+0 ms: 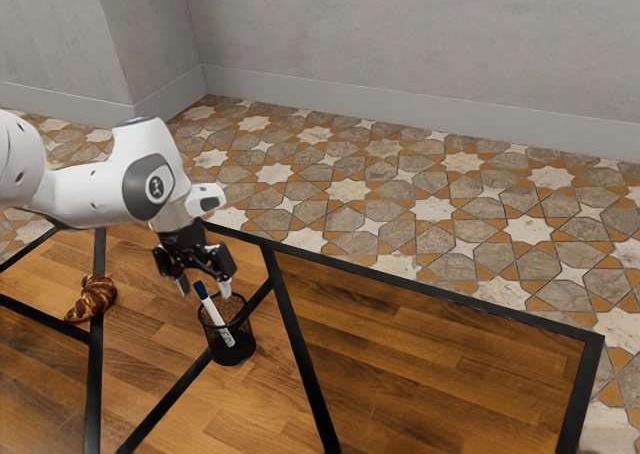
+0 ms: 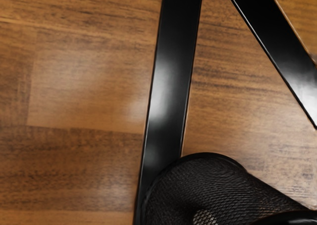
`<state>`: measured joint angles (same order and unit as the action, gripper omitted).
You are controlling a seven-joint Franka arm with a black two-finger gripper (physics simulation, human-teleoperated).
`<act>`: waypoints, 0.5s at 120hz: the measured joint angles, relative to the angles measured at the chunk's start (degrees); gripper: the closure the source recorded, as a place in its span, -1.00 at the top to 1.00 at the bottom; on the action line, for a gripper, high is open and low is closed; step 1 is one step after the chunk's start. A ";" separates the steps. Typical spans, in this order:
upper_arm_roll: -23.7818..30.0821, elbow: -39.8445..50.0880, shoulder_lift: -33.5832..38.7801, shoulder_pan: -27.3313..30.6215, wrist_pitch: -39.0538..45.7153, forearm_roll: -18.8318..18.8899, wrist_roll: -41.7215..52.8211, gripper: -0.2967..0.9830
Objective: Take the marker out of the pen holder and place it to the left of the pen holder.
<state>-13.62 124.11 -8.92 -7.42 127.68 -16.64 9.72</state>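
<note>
My pincer [image 1: 205, 288] hangs released over the pen holder [image 1: 238, 353]; if I descend off-centre, I could tip it or shove the leaning marker [image 1: 217, 318] aside.

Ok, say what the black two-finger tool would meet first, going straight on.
Likely the blue-capped white marker, sticking up from the black mesh pen holder; depth is unclear, though.
</note>
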 joint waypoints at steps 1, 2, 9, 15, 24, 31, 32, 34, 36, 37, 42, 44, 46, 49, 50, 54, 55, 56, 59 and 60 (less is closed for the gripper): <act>0.00 0.03 0.07 0.00 0.10 -0.16 0.00 0.52; 0.00 0.05 0.14 0.00 0.19 -0.32 -0.01 0.52; -0.02 0.89 1.02 -0.39 0.67 -1.15 -0.03 0.51; -0.02 2.33 2.00 -0.64 0.97 -1.61 -0.06 0.50; -0.05 3.53 2.76 -0.72 1.30 -2.03 -0.08 0.50; -0.04 4.05 3.21 -0.72 1.49 -2.22 -0.09 0.50; -0.04 4.10 3.27 -0.72 1.51 -2.24 -0.09 0.50; -0.03 4.18 3.38 -0.74 1.55 -2.27 -0.10 0.50; -0.02 4.26 3.51 -0.78 1.58 -2.30 -0.10 0.50; -0.03 4.29 3.59 -0.82 1.59 -2.32 -0.10 0.50; -0.02 4.74 4.37 -0.99 1.62 -2.38 -0.11 0.50; -0.01 5.00 4.71 -1.12 1.64 -2.40 -0.12 0.50; -0.03 5.21 4.99 -1.27 1.65 -2.43 -0.12 0.50; -0.05 5.51 5.38 -1.49 1.66 -2.46 -0.13 0.50; -0.06 5.59 5.48 -1.55 1.67 -2.47 -0.13 0.50; -0.07 5.99 5.77 -1.75 1.69 -2.50 -0.14 0.50; -0.07 6.08 5.82 -1.79 1.70 -2.51 -0.14 0.50; -0.08 6.17 5.86 -1.82 1.71 -2.51 -0.15 0.50; -0.08 6.33 5.95 -1.90 1.72 -2.53 -0.15 0.49; -0.08 6.37 5.97 -1.92 1.73 -2.54 -0.16 0.49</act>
<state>-13.70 130.48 -2.95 -9.34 129.41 -19.17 9.57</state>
